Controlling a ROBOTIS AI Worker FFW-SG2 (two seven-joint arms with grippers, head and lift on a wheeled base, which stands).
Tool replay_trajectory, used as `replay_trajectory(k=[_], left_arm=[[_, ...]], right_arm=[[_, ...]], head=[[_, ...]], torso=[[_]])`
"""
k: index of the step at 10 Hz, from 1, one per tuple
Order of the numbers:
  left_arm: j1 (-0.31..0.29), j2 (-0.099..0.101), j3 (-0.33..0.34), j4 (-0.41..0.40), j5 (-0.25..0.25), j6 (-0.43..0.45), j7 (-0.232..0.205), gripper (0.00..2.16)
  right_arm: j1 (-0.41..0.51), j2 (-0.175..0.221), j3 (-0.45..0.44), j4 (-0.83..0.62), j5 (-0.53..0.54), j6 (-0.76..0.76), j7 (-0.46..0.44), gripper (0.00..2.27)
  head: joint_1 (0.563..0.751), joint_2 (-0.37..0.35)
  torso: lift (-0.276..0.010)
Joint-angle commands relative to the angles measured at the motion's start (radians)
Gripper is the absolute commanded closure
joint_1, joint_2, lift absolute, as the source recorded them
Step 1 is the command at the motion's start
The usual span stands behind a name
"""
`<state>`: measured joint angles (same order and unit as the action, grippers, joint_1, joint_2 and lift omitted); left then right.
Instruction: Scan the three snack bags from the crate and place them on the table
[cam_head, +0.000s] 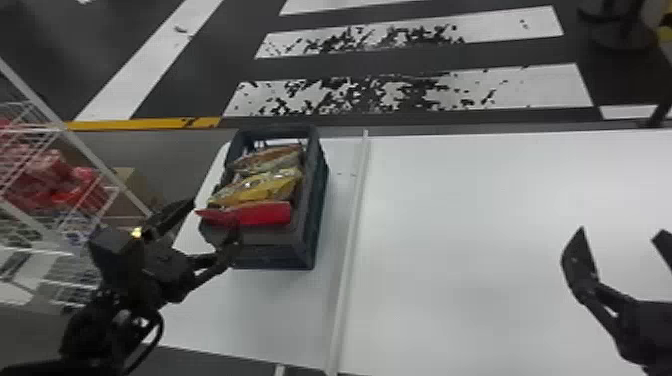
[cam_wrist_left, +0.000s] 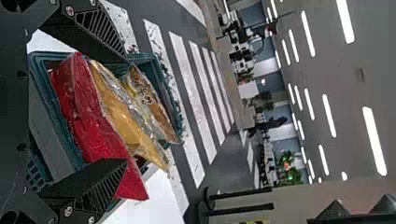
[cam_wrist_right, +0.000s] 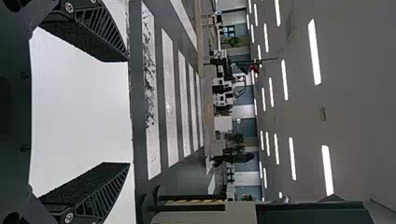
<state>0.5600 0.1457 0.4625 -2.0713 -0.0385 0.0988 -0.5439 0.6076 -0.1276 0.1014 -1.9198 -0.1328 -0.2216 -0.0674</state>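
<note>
Right now, the left gripper (cam_head: 212, 215) is at the eight o'clock side of a dark blue-grey plastic crate (cam_head: 274, 256), its two flat black fingers spread wide at the red, shiny snack bag (cam_head: 260, 214); whether either finger touches it, I cannot tell. That bag sits at six o'clock inside the crate. A yellow foil snack bag (cam_head: 262, 187) lies just beyond it at the middle, and an orange-brown snack bag with a clear part (cam_head: 270, 159) is toward twelve o'clock.

The crate stands on the white, smooth-topped table (cam_head: 475, 225), at nine o'clock of a raised white strip (cam_head: 350, 240). Between three and four o'clock in the head view, the right gripper (cam_head: 621, 231) hangs over the table, fingers wide apart and empty.
</note>
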Motion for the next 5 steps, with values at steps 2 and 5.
replay_trajectory(k=[2, 5], left_arm=[[-0.052, 0.031, 0.005, -0.007, -0.113, 0.072, -0.096, 0.14], [-0.146, 0.08, 0.01, -0.004, -0.19, 0.235, -0.278, 0.14]], right_arm=[[0.001, -0.006, 0.001, -0.001, 0.001, 0.003, 0.0, 0.09], [0.008, -0.009, 0.0, -0.016, 0.001, 0.003, 0.0, 0.09]], head=[[0.695, 0.244], [0.695, 0.241]], torso=[[-0.062], [-0.062]])
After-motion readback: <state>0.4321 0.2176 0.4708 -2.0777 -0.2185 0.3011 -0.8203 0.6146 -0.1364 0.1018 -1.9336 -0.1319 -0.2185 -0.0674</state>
